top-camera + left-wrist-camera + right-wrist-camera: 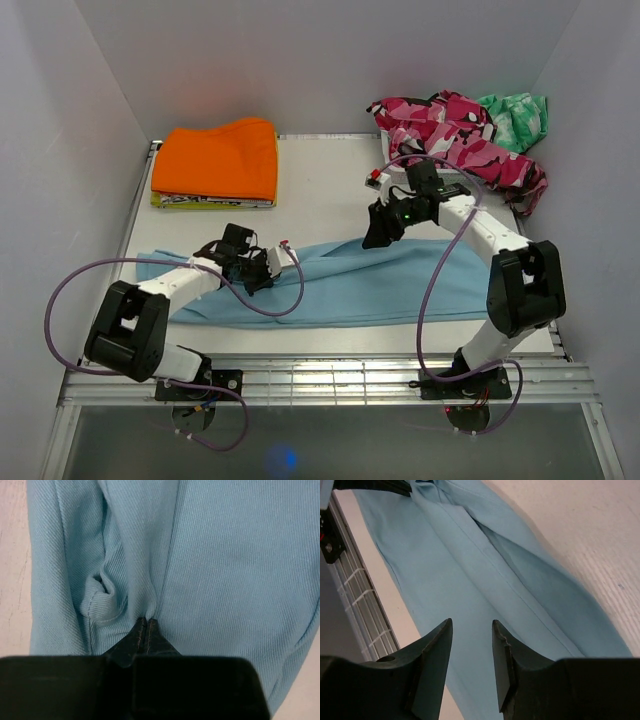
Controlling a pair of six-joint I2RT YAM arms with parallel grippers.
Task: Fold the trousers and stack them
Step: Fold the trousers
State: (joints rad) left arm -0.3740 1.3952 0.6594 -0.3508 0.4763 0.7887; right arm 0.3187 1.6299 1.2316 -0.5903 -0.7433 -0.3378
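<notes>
Trousers [350, 288] flat | left claw [145, 625] pinching them | right claw [472, 628] released above

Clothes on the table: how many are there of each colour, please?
light blue trousers: 1
orange folded garment: 1
yellow patterned garment, folded under the orange one: 1
pink camouflage garment: 1
green garment: 1
Total: 5

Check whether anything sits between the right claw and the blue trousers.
Nothing visible does. The right claw is open and faces the blue trousers, and only bare cloth shows in the gap between its tips.
</notes>
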